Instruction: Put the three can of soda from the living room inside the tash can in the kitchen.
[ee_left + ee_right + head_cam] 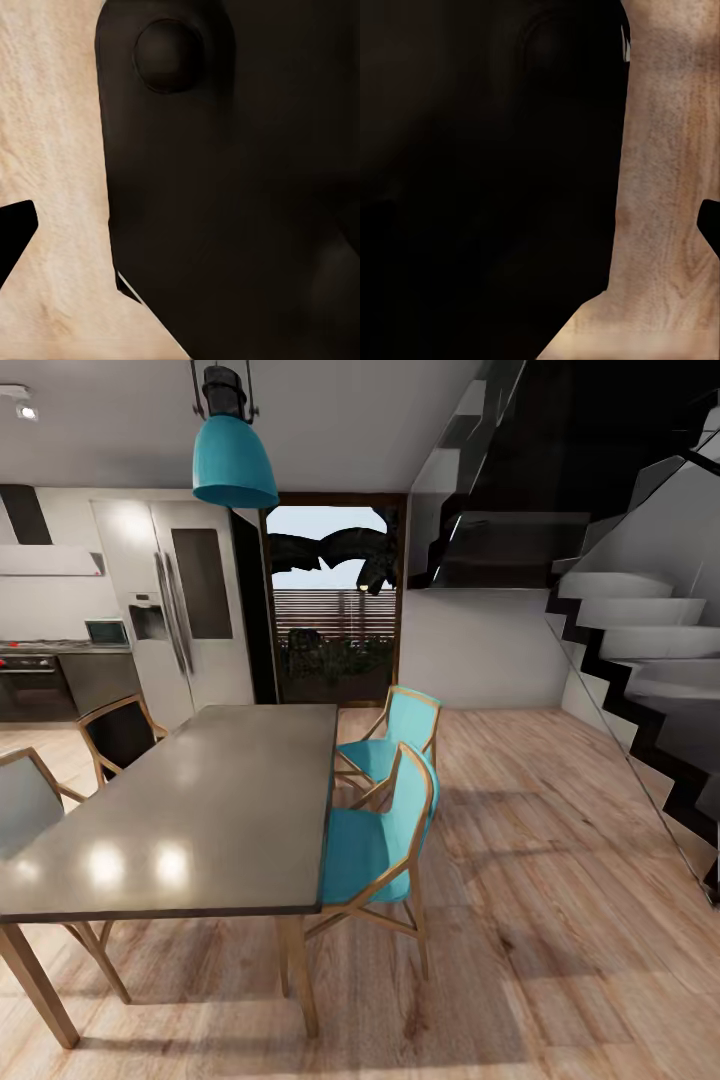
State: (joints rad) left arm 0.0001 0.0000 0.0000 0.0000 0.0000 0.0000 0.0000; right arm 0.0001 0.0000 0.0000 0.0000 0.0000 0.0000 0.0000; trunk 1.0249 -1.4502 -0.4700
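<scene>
I am on my way through the house, and what lies ahead of me is a dining area. A long grey table (190, 810) fills the near left, its long axis running from me toward the far wall, with two teal chairs (385, 810) tucked along its right side and darker chairs (120, 735) on its left. Past the table's far end on the left stands the kitchen (60, 650): a steel double-door fridge (185, 610), a black oven (30, 685) and grey cabinets. A glass door (335, 600) sits straight ahead, and a staircase (640, 650) climbs on the right.

The soda cans and the trash can are not to be found in what I see, so I cannot say where they lie from either hand. The one bearing I can take is this: the kitchen, where the bin belongs, is far and to my left, beyond the table. The open wood floor (540, 860) runs on the right of the chairs. I judge that the next move is a drive, not a reach, and which arm is nearer to anything cannot yet be settled.

Both wrist cameras look past dark housing at pale wood floor (52, 150) (675, 172); they do not show my fingertips clearly, so I cannot tell whether either gripper is apart, together or clamped on something.
</scene>
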